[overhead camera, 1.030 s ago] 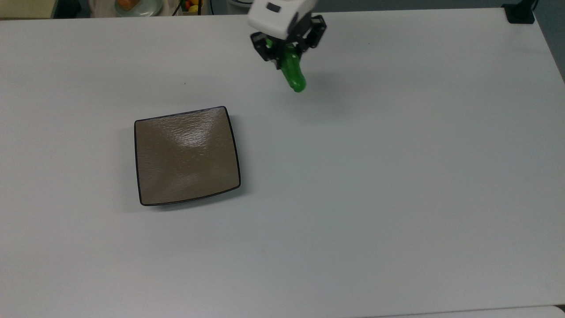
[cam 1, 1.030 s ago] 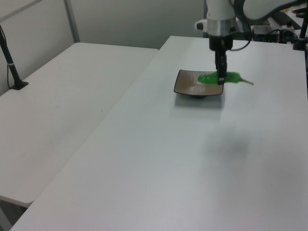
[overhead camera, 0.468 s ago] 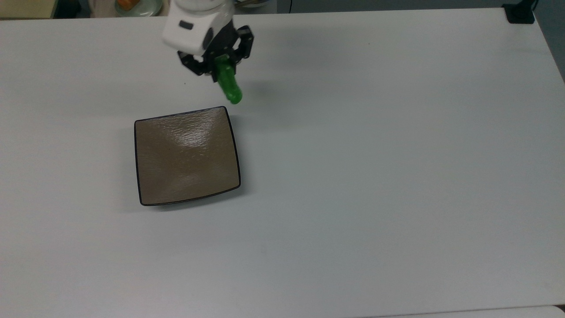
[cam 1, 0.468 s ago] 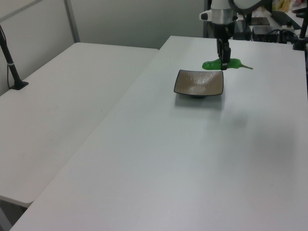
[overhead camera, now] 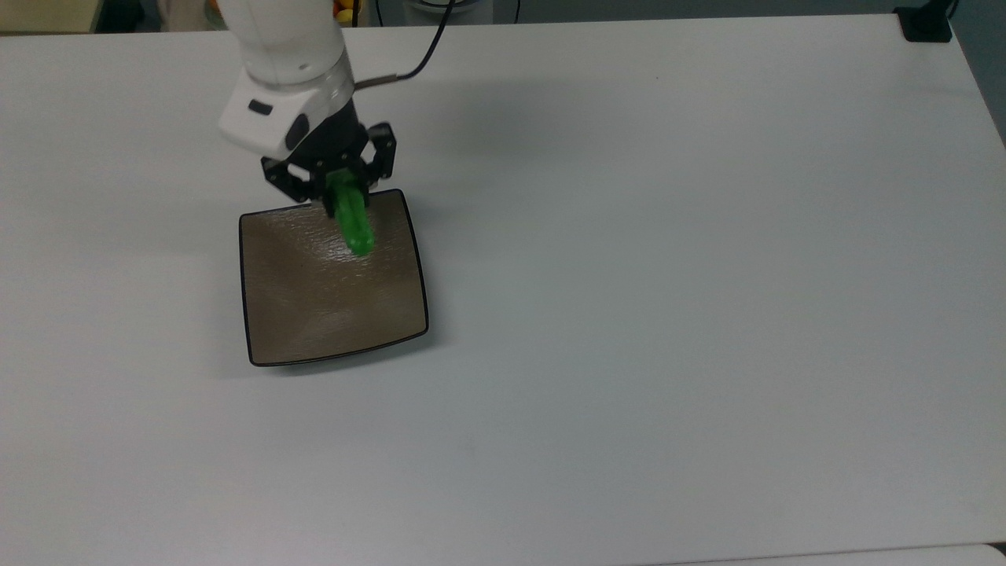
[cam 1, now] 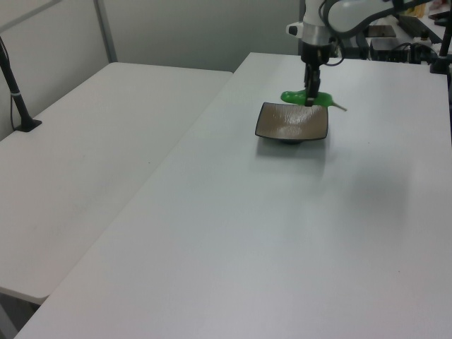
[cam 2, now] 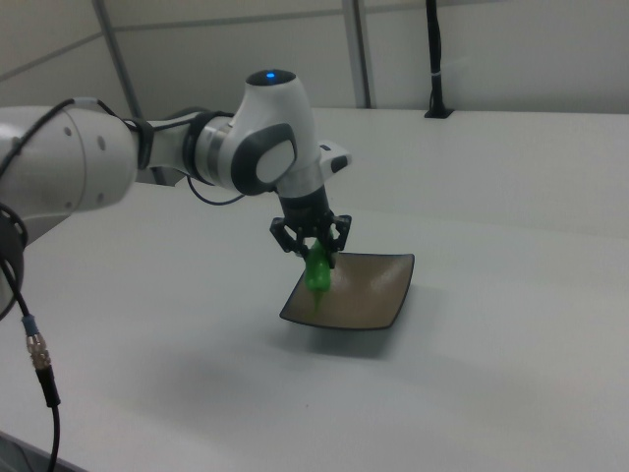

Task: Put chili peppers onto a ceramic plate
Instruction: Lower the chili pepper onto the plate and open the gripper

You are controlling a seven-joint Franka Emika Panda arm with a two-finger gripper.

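Even, cool overhead light is washing the table (overhead camera: 629, 314) to a pale grey-white, brightest toward its far edge in the top view. Glare is sitting on the plate (overhead camera: 314, 314) as a pale streak on its rippled glaze near the far rim. The plate is throwing a soft shadow along its near and right edges in the top view. A faint, diffuse shadow of the arm (overhead camera: 283, 47) is lying on the table beside the plate. The pepper (overhead camera: 351, 216) is glowing oversaturated.
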